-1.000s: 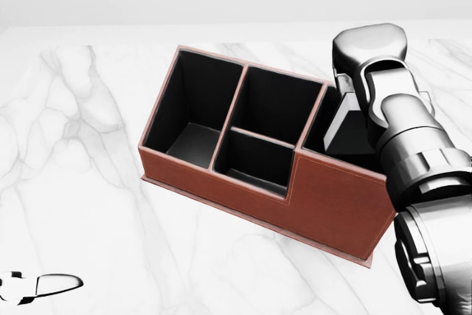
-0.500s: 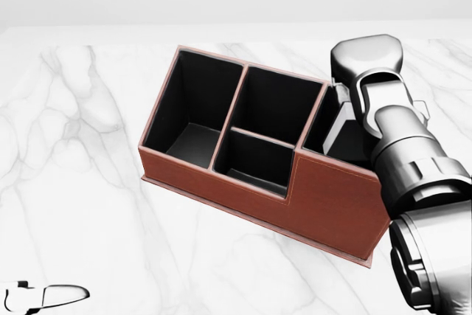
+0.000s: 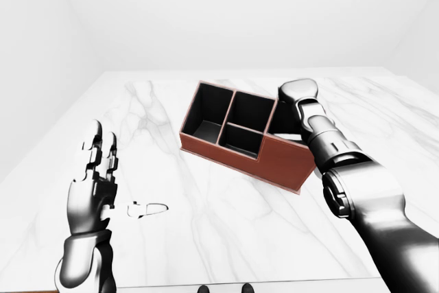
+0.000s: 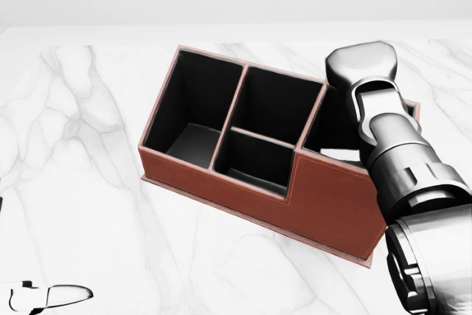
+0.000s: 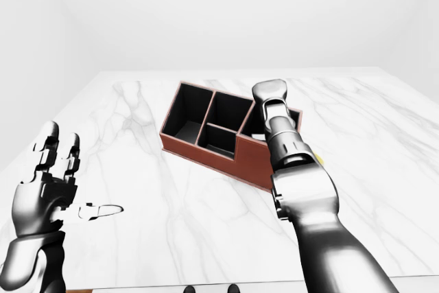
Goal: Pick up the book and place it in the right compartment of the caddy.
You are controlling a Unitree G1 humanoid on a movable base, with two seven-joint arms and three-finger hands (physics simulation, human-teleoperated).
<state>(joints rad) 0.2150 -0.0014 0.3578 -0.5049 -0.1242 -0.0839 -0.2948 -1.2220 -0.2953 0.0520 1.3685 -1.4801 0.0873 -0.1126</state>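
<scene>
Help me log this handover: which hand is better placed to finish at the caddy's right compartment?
Right. The right hand already hangs over the caddy's right compartment; the left hand stands open, off to the left, well clear of it.

— Finish on the arms?
— Glossy dark-grey metal; right arm (image 4: 413,182) built of rounded, ringed cylindrical segments.
— Hands?
— Left hand (image 3: 96,169) has three blocky, jointed fingers; right hand (image 4: 365,64) shows a smooth rounded casing.

No text, label, brand, number or sign can be read in any view. The brown caddy (image 4: 324,201) has plain walls and dark compartments, the marble surface (image 4: 88,204) shows only grey veining, and the robot's arms bear no markings.
</scene>
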